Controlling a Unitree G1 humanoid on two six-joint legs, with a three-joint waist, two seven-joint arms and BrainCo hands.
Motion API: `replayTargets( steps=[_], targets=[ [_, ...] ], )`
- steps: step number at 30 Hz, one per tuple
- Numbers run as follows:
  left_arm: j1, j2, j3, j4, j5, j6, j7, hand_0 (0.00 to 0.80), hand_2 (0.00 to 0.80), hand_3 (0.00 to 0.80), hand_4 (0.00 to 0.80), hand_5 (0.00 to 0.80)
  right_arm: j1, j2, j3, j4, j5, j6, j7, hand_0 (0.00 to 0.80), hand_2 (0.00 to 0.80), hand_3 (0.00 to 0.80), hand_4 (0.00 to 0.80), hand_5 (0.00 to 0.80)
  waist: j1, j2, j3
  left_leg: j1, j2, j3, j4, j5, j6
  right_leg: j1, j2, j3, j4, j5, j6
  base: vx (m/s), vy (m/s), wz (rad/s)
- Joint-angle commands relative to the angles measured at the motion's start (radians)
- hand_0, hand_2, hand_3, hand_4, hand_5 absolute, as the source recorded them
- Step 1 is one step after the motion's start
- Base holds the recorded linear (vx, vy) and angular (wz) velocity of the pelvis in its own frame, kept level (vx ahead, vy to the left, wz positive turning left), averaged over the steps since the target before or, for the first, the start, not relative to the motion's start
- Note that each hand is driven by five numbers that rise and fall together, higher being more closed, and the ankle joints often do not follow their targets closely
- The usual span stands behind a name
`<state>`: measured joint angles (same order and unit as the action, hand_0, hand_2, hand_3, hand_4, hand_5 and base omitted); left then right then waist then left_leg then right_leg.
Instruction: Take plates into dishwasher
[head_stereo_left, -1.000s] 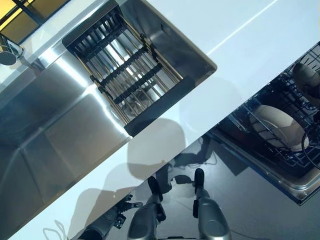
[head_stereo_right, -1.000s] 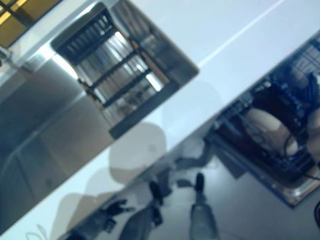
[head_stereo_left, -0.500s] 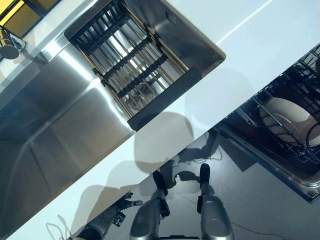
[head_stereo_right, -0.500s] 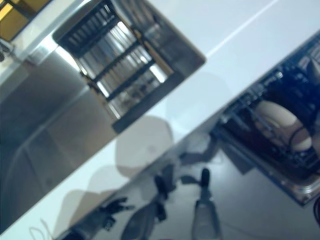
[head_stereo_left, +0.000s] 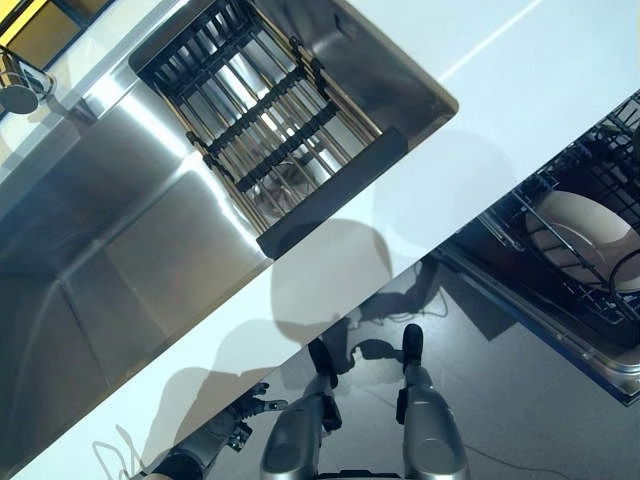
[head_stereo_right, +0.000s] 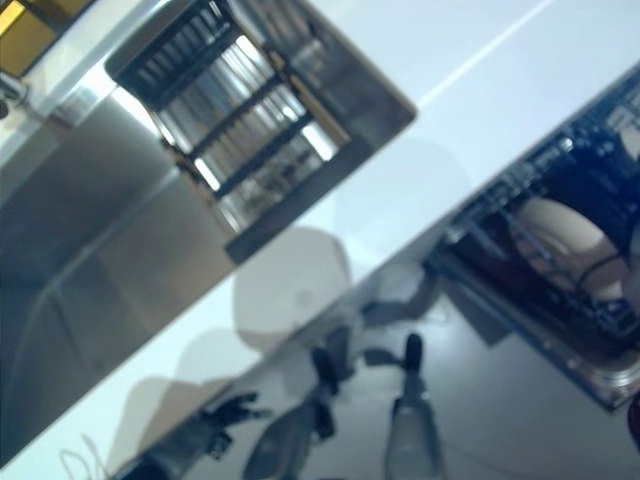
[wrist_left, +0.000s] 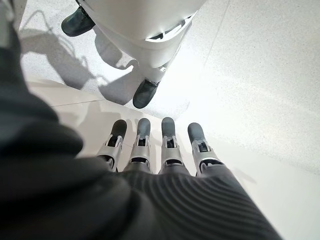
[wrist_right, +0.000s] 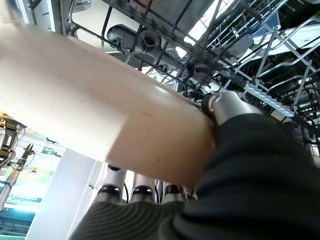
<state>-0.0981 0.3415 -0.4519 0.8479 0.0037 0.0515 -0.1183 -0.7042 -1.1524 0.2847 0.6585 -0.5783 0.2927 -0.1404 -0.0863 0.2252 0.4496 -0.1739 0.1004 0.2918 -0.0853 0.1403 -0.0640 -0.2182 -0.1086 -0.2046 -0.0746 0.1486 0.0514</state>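
The right robot hand pinches a cream plate, thumb on one face and fingers on the other, inside the dishwasher rack; wire tines crowd close on the far side of the plate; another plate stands in the rack at the right edge of the head views; the left robot hand hangs below the white surface edge with fingers straight and empty; bare floor spreads beyond them; the sink holds a drying rack.
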Motion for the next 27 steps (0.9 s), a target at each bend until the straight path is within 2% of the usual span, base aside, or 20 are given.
replayTargets(
  steps=[1, 8, 14, 15, 16, 17, 18, 19, 21, 22, 27],
  targets=[
    [-0.087, 0.139, 0.022, -0.009, -0.050, -0.008, 0.005, 0.000, 0.000, 0.000, 0.000, 0.000, -0.049, -0.059, 0.057, 0.021, -0.047, 0.031, 0.000, 0.800, 0.800, 0.800, 0.800, 0.800, 0.010, -0.055, -0.024, 0.041, 0.006, -0.028, -0.002, -0.033, -0.056, -0.065, -0.047, -0.023, 0.163, -0.114, 0.028, 0.000, 0.000, 0.00],
    [-0.077, 0.140, 0.026, -0.014, -0.040, -0.007, -0.005, 0.000, 0.000, 0.000, 0.000, 0.000, -0.037, -0.071, 0.058, 0.035, -0.095, 0.033, 0.001, 0.800, 0.800, 0.800, 0.800, 0.800, 0.004, -0.070, -0.033, 0.046, 0.011, -0.013, -0.002, -0.033, -0.061, -0.051, -0.034, -0.019, 0.119, -0.087, 0.034, 0.000, 0.000, 0.00],
    [-0.066, 0.139, 0.036, -0.018, -0.028, -0.004, -0.002, 0.000, 0.000, 0.000, 0.000, 0.000, -0.023, -0.069, 0.060, 0.032, -0.100, 0.040, 0.010, 0.781, 0.781, 0.781, 0.781, 0.781, 0.007, -0.095, -0.037, 0.050, 0.026, 0.014, -0.002, -0.032, -0.069, -0.035, -0.022, -0.037, 0.066, -0.055, 0.041, -0.001, -0.018, -0.01],
    [-0.066, 0.138, 0.037, -0.017, -0.027, -0.005, -0.001, 0.000, 0.000, 0.000, 0.000, 0.000, -0.023, -0.066, 0.062, 0.034, -0.093, 0.042, 0.008, 0.640, 0.640, 0.640, 0.640, 0.640, 0.008, -0.099, -0.038, 0.051, 0.028, 0.018, -0.002, -0.032, -0.070, -0.033, -0.021, -0.041, 0.059, -0.050, 0.042, 0.000, -0.036, -0.04],
    [-0.064, 0.139, 0.039, -0.016, -0.027, -0.007, 0.000, 0.000, 0.000, 0.000, 0.000, 0.000, -0.024, -0.062, 0.062, 0.036, -0.090, 0.044, 0.005, 0.558, 0.558, 0.558, 0.558, 0.558, 0.010, -0.102, -0.038, 0.051, 0.031, 0.022, -0.002, -0.032, -0.071, -0.031, -0.021, -0.045, 0.051, -0.046, 0.044, -0.004, -0.025, -0.04],
    [-0.062, 0.141, 0.041, -0.016, -0.028, -0.008, 0.000, 0.000, 0.000, 0.000, 0.000, 0.000, -0.024, -0.060, 0.062, 0.037, -0.087, 0.044, 0.005, 0.486, 0.486, 0.486, 0.486, 0.486, 0.011, -0.103, -0.038, 0.051, 0.032, 0.024, -0.002, -0.032, -0.072, -0.029, -0.020, -0.048, 0.046, -0.043, 0.044, -0.007, -0.014, -0.04],
    [-0.062, 0.141, 0.042, -0.017, -0.028, -0.009, 0.000, 0.000, 0.000, 0.000, 0.000, 0.000, -0.025, -0.060, 0.063, 0.037, -0.085, 0.045, 0.004, 0.477, 0.477, 0.477, 0.477, 0.477, 0.012, -0.104, -0.038, 0.051, 0.032, 0.025, -0.002, -0.032, -0.072, -0.029, -0.020, -0.048, 0.044, -0.042, 0.045, -0.015, -0.005, -0.03],
    [-0.060, 0.143, 0.046, -0.015, -0.027, -0.013, -0.002, 0.000, 0.000, 0.000, 0.000, 0.000, -0.026, -0.061, 0.064, 0.036, -0.078, 0.041, 0.001, 0.364, 0.364, 0.364, 0.364, 0.364, 0.013, -0.106, -0.037, 0.051, 0.034, 0.028, -0.002, -0.031, -0.074, -0.028, -0.020, -0.053, 0.038, -0.038, 0.045, 0.000, 0.000, 0.00],
    [-0.058, 0.143, 0.048, -0.015, -0.028, -0.014, -0.001, 0.000, 0.000, 0.000, 0.000, 0.000, -0.023, -0.060, 0.061, 0.032, -0.072, 0.039, -0.004, 0.050, 0.050, 0.050, 0.050, 0.050, 0.013, -0.108, -0.038, 0.050, 0.035, 0.030, -0.002, -0.031, -0.074, -0.028, -0.019, -0.054, 0.036, -0.037, 0.046, 0.000, 0.000, 0.00],
    [-0.058, 0.144, 0.050, -0.016, -0.029, -0.012, -0.003, 0.000, 0.000, 0.000, 0.000, 0.000, -0.020, -0.058, 0.060, 0.029, -0.068, 0.040, -0.007, 0.000, 0.000, 0.000, 0.000, 0.000, 0.013, -0.109, -0.038, 0.050, 0.035, 0.031, -0.002, -0.030, -0.075, -0.027, -0.019, -0.054, 0.035, -0.036, 0.046, 0.000, 0.000, 0.00],
    [-0.057, 0.140, 0.049, -0.020, -0.029, -0.006, -0.001, 0.000, 0.000, 0.000, 0.000, 0.000, -0.015, -0.047, 0.059, 0.029, -0.063, 0.047, -0.012, 0.000, 0.000, 0.000, 0.000, 0.000, 0.014, -0.109, -0.041, 0.049, 0.035, 0.030, -0.002, -0.030, -0.074, -0.026, -0.018, -0.056, 0.031, -0.035, 0.045, 0.000, 0.000, 0.00]
  ],
)
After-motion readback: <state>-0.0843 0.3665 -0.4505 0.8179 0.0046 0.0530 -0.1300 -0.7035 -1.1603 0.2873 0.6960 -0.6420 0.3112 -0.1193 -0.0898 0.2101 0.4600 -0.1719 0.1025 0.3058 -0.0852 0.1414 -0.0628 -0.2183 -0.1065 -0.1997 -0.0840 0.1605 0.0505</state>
